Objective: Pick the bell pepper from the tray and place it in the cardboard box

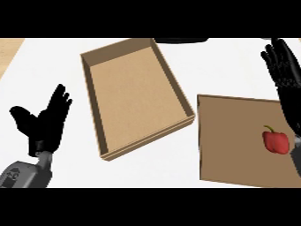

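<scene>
Broadly, a white counter top (pixel 234 66) fills most of the head view, with strips of pale wood showing past it at the upper left and upper right corners.

Next in size comes the cardboard box (pixel 95 115), a long shallow open carton lying at an angle left of centre, its near end toward the lower left and its far end toward the top middle. Its floor shows bare brown card inside low walls.

To its right lies the tray (pixel 234 137), a flat brown board whose upper left corner sits just beside the box's right-hand near corner. Its right part runs under the right forearm.

The right hand (pixel 284 62) rises along the right edge, well above the tray's far edge, fingers straight and spread upward, holding nothing. Its dark wrist and grey forearm cross the tray's right side.

The left hand (pixel 45 119) shows at the lower left, over the white counter and apart from the box's left wall. Its fingers point up, thumb splayed out to the left, wide open and holding nothing.

Smallest is the bell pepper (pixel 276 141), red with a short green stem pointing up. It rests on the tray near its right side, just beside the right forearm, and well apart from the box. Whether the forearm touches it cannot be told.
</scene>
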Robot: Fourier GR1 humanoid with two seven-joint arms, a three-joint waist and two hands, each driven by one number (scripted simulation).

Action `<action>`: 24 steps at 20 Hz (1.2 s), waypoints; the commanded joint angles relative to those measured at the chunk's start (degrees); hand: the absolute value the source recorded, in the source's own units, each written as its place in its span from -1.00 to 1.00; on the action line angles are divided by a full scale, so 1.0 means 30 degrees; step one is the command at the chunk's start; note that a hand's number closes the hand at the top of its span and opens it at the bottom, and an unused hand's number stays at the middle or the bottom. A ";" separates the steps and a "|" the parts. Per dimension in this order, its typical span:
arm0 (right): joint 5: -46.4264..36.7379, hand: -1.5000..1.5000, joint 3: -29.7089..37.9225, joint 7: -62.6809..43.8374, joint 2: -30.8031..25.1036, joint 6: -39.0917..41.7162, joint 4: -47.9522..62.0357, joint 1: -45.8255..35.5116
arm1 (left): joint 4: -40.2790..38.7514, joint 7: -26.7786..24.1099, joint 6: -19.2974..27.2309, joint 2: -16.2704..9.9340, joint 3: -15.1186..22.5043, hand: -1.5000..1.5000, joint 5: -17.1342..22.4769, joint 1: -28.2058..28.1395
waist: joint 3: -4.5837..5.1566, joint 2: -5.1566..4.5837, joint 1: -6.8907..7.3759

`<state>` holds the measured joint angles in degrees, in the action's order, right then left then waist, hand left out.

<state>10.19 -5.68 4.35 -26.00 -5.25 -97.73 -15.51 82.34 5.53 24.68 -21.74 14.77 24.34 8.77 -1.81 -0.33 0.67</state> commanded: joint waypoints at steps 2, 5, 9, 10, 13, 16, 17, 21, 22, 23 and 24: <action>0.3274 -1.00 0.3096 0.0647 -0.1699 0.2634 -0.0679 0.2483 | 0.1346 0.0286 -0.0907 -0.1542 -0.0901 0.00 0.0075 -0.0821 | 0.0578 0.0202 -0.0404; 0.5501 -1.00 0.5206 0.2375 -0.2087 0.4550 0.0518 0.5185 | 0.2558 -0.0272 -0.2719 -0.2876 -0.1905 0.00 0.0993 -0.1801 | 0.0563 0.0259 -0.0508; 0.3187 -1.00 0.9251 0.6134 -0.0868 -0.0478 0.2625 0.5183 | 0.2744 -0.0048 -0.3136 -0.2609 -0.1900 0.00 0.1666 -0.2153 | 0.0494 0.0286 -0.0771; 0.3412 -1.00 0.9174 0.8035 -0.0211 0.0471 0.1749 0.6613 | 0.2567 0.0200 -0.3228 -0.2721 -0.2277 0.00 0.1941 -0.2011 | 0.0525 0.0284 -0.0972; 0.2905 -1.00 0.9363 1.2606 -0.0461 0.3596 0.2296 0.8243 | 0.3139 0.0071 -0.4099 -0.3140 -0.2554 0.00 0.2131 -0.2821 | 0.0555 0.0198 -0.0475; 0.1829 -1.00 0.9833 1.3428 -0.1177 0.4415 0.0975 1.0067 | 0.2987 -0.0203 -0.4857 -0.2902 -0.2518 0.00 0.2097 -0.3185 | 0.0595 0.0169 -0.0454; 0.0862 -1.00 0.9423 1.2587 -0.1235 0.3949 -0.0225 1.1054 | 0.3205 -0.0292 -0.4461 -0.2578 -0.2471 0.00 0.1913 -0.3286 | 0.0608 0.0179 -0.0482; -0.3070 -1.00 0.9418 0.8960 -0.4879 0.2939 -0.0925 1.2214 | 0.3333 -0.0032 -0.4269 -0.3245 -0.3181 0.00 0.2066 -0.2921 | 0.0677 0.0132 -0.0451; -0.4114 -1.00 0.9225 0.8349 -0.5174 0.2657 -0.1302 1.2845 | 0.3431 -0.0126 -0.4438 -0.3221 -0.2921 0.00 0.1936 -0.3338 | 0.0686 0.0136 -0.0426; -0.5099 -1.00 0.8987 0.7282 -0.5578 0.2156 -0.1592 1.2638 | 0.3214 0.0060 -0.4497 -0.2966 -0.2703 0.00 0.1998 -0.2871 | 0.0695 0.0054 -0.0405; -0.5205 -1.00 0.9127 0.6354 -0.6250 0.2719 -0.2055 1.3011 | 0.3404 0.0619 -0.4283 -0.3058 -0.2758 0.00 0.2049 -0.2360 | 0.0682 0.0083 -0.0534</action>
<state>1.91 21.80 30.44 -39.19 3.55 -100.62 20.21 92.12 5.79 11.66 -30.92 6.54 30.25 0.12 0.16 0.06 -0.83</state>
